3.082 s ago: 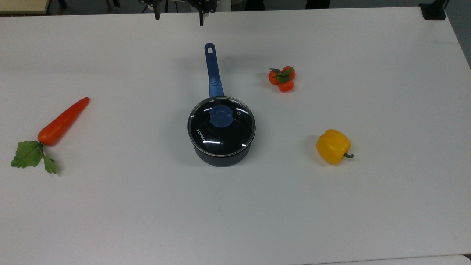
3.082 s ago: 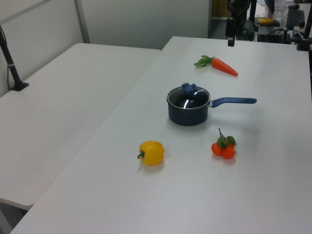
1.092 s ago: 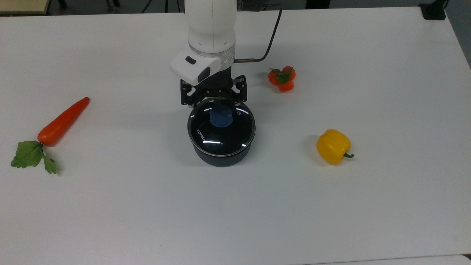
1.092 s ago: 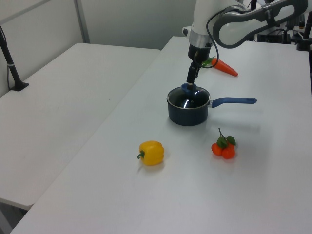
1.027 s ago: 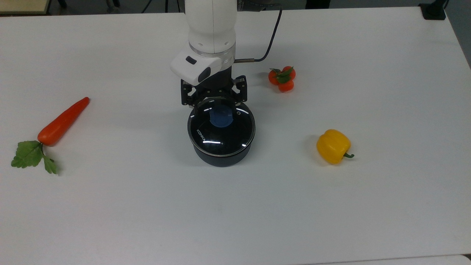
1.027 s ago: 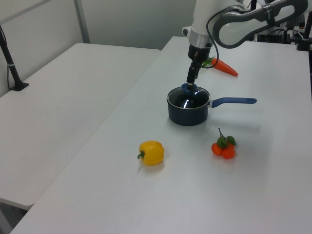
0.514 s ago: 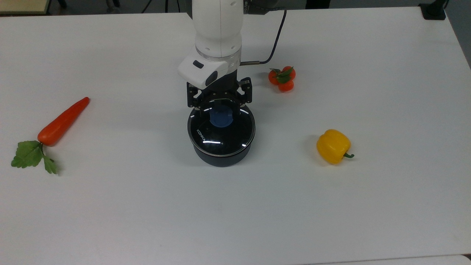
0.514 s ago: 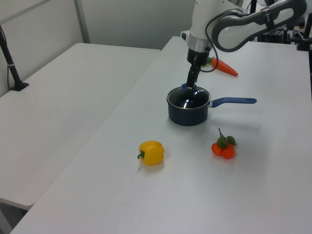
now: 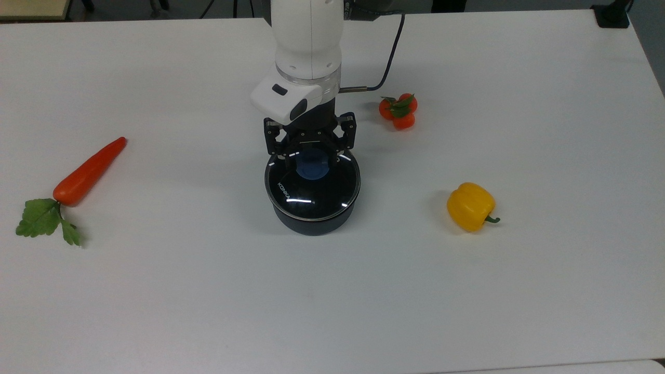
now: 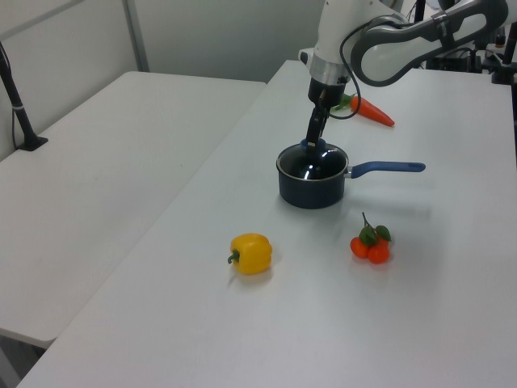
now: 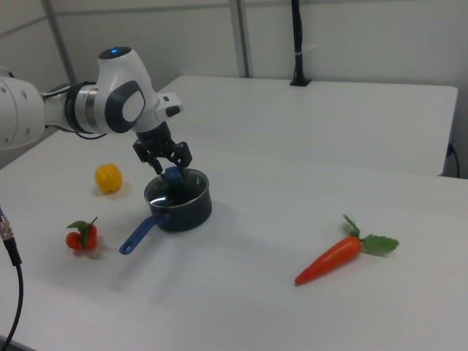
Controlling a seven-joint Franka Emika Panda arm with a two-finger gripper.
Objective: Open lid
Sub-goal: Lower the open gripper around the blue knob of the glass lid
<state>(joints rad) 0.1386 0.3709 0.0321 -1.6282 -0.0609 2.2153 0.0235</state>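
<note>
Yellow pepper (image 9: 470, 206) is seen nearest in the top view, carrot (image 9: 88, 171) at the top view's left. Lid (image 9: 312, 188) is seated on the saucepan (image 10: 312, 190) mid-counter (image 9: 332, 291). Gripper (image 9: 310, 154) is placed over the blue knob (image 9: 311, 165), jaws spread either side, nothing gripped. Tomatoes (image 9: 398, 110) are farther back.

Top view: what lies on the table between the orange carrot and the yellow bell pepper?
The dark blue saucepan with its clear glass lid, the claw over the lid's blue knob.
</note>
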